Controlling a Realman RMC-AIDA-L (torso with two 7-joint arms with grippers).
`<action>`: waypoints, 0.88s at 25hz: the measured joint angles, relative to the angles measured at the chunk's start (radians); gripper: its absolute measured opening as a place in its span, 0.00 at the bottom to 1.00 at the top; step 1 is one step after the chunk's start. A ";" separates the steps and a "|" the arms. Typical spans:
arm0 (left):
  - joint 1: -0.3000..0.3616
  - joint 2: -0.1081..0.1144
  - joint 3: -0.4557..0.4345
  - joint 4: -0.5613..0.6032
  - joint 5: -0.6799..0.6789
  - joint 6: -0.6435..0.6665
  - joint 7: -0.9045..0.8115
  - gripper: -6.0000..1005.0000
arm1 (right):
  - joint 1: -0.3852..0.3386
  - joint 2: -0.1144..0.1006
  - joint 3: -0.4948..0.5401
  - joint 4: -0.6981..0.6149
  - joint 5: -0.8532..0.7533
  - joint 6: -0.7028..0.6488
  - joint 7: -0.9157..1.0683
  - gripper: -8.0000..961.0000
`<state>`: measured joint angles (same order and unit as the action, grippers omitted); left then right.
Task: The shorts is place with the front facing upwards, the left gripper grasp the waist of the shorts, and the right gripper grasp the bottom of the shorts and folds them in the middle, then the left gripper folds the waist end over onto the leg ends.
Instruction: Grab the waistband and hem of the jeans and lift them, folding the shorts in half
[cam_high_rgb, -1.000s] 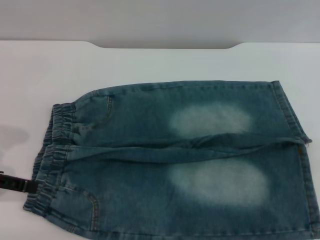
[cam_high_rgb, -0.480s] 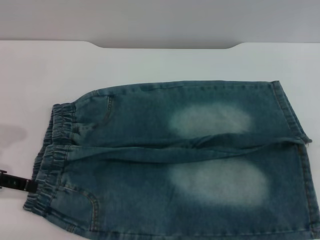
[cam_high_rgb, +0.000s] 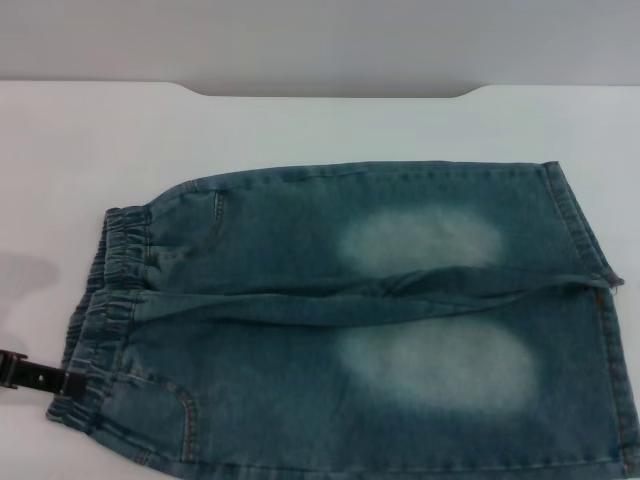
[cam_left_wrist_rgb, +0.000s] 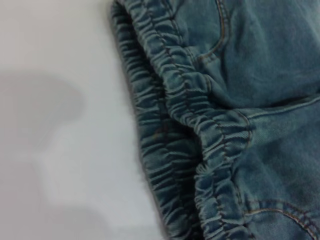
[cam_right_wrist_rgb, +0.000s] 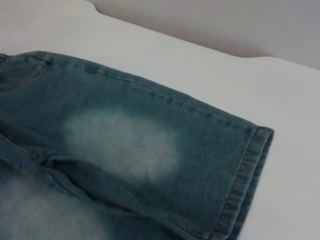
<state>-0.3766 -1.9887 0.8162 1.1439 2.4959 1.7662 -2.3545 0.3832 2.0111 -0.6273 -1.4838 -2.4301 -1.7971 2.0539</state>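
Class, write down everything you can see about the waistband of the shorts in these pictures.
The waistband is a gathered, ruffled band of faded blue denim, elastic by the look of it, with two layers showing in the left wrist view. It lies flat on the white table at the robot's left end of the shorts, pocket stitching just beyond it. The left gripper is at its near corner; it is open, not gripping.
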 joint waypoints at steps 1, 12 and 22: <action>0.000 0.000 0.000 0.000 0.000 0.000 0.000 0.70 | 0.000 0.000 0.000 0.000 0.000 0.003 0.000 0.60; 0.011 -0.029 0.014 -0.006 0.000 0.009 0.021 0.69 | 0.006 -0.002 0.000 0.000 -0.001 0.017 0.000 0.60; 0.004 -0.038 0.017 -0.006 0.000 0.017 0.030 0.68 | 0.005 -0.002 0.000 0.002 -0.014 0.033 0.000 0.60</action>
<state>-0.3726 -2.0263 0.8330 1.1383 2.4958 1.7832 -2.3242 0.3877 2.0094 -0.6273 -1.4813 -2.4440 -1.7645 2.0539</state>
